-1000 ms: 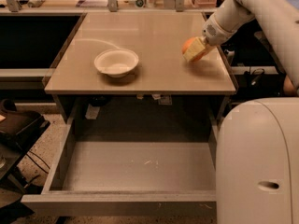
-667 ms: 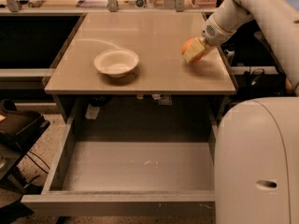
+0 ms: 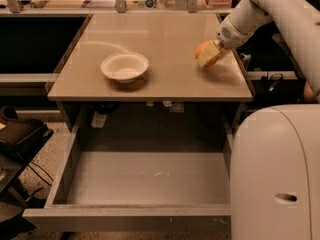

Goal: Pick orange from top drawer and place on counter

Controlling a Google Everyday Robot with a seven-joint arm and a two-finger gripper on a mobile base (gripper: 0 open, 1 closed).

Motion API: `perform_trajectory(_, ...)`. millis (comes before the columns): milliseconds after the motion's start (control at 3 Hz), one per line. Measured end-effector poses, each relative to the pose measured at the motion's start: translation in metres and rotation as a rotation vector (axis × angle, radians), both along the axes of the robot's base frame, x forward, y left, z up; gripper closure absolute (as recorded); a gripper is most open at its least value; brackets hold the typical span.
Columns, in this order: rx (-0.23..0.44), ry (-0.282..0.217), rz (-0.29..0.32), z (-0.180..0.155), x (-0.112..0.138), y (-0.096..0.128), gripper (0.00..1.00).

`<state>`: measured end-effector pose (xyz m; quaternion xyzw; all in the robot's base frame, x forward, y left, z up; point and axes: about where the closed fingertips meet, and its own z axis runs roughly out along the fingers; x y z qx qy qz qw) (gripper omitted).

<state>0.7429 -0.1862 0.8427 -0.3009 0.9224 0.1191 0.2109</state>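
Camera view, looking down on workstation from near side. Counter (image 3: 165, 39) is occupying centre, w/ top drawer (image 3: 145, 176) standing pulled fully open below it, toward near edge; grey bottom is showing bare. Orange (image 3: 202, 48) is sitting at right side of counter, approx. mid-depth, close to right edge. Gripper (image 3: 210, 55) is reaching in from far right and is opening around orange, pale fingers (image 3: 206, 59) showing across its near-right face; fruit is showing at left and lower right of them. Shadow is lying directly under orange; whether it is touching surface or hanging just above it cannot be told. White arm (image 3: 260, 9) is running up and right from gripper to top right corner. White bowl (image 3: 124, 66) is sitting upright on left-centre of counter, well apart from orange. Robot body (image 3: 277, 174) is filling near right corner, covering drawer's right end.
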Motion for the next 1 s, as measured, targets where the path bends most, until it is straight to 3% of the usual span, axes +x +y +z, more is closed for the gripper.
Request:
perform_trajectory(333, 0.000, 0.000, 0.000, 0.0000, 0.0000, 0.0000, 0.17)
perform_trajectory(667, 0.000, 0.000, 0.000, 0.0000, 0.0000, 0.0000, 0.00)
perform_trajectory(1000, 0.000, 0.000, 0.000, -0.0001, 0.0000, 0.0000, 0.00)
